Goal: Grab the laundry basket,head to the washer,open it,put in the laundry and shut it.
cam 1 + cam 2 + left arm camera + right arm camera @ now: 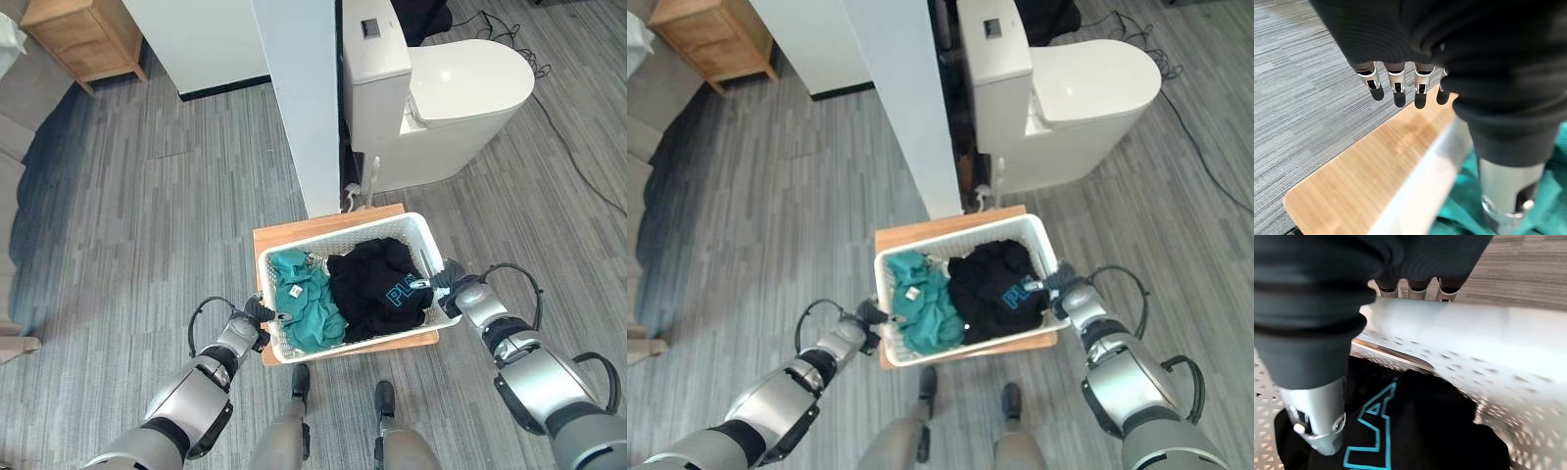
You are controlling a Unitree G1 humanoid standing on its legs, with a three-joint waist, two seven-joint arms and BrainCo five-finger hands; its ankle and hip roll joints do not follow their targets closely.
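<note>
A white perforated laundry basket [343, 227] stands on a low wooden table [294, 232]. It holds a teal garment [304, 299] on the left and a black garment [377, 284] with blue print on the right. My left hand [257, 315] is at the basket's left rim. In the left wrist view its fingers [1396, 88] hang straight outside over the table top [1366, 171], and the thumb [1508, 191] reaches inside above the teal cloth. It is open. My right hand [453, 279] sits over the right rim [1474, 328], above the black garment [1415, 431].
A white toilet [460, 88] stands just beyond the table at the right. A white partition wall [304, 98] ends right behind the table. A wooden cabinet [83, 34] is at the far left. Grey plank floor lies open on the left.
</note>
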